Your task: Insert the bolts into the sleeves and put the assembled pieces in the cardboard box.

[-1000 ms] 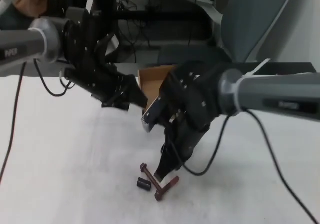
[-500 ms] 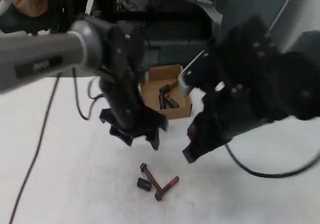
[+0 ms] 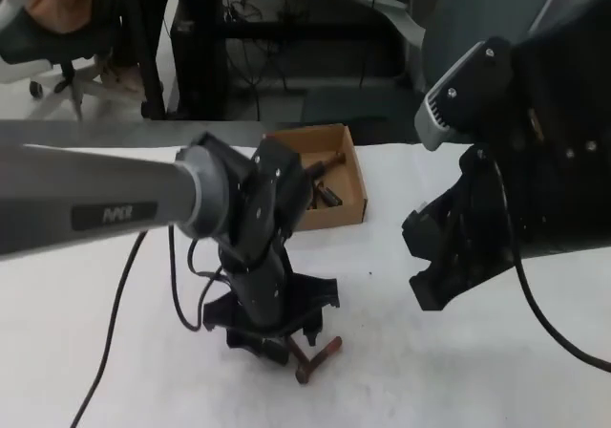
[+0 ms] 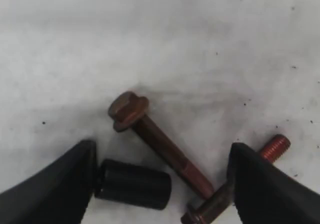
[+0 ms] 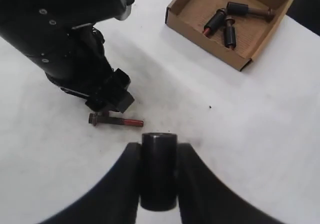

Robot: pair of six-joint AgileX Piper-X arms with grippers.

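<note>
On the white bench [image 4: 175, 34], between the spread fingers of the left gripper [image 4: 161, 156]: one loose sleeve [image 4: 132, 184], just beside one finger (contact unclear); one bolt [image 4: 159, 143] alongside. Second bolt [image 4: 274, 148]: middle hidden behind the other finger. Right gripper [image 5: 159, 146]: pinching a second sleeve [image 5: 159, 179], well apart. Cardboard box [image 5: 200, 38]: three assembled pieces [image 5: 216, 20].
</note>
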